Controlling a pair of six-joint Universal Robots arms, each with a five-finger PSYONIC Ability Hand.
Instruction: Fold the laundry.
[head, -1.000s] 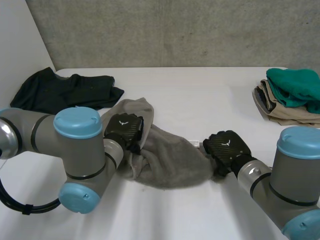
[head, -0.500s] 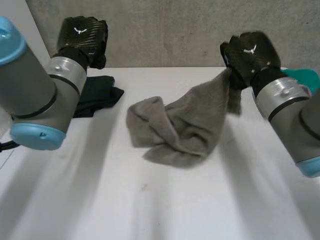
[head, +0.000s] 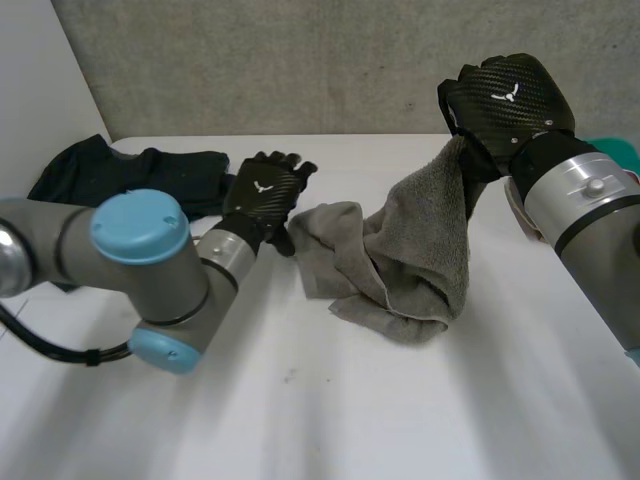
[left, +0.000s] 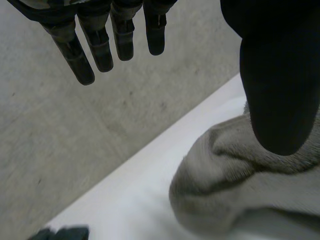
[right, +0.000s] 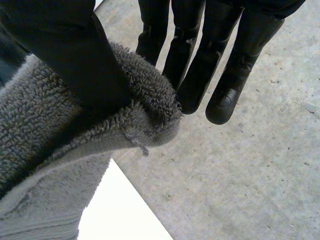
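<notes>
A crumpled grey terry towel (head: 400, 270) hangs from the right hand over the white table (head: 300, 420). The left hand (head: 262, 195) is just beside its low end, fingers straight and holding nothing. The right hand (head: 505, 105), held high, pinches the towel's upper corner between thumb and fingers. A black garment (head: 120, 175) lies beyond.

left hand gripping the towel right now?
No, the left hand is open, fingers straight, with the grey towel beside it, not pinched.

The towel (head: 410, 255) is plain grey, the garment (head: 120, 175) black, the table (head: 300, 420) white, the wall (head: 300, 60) mottled grey.
</notes>
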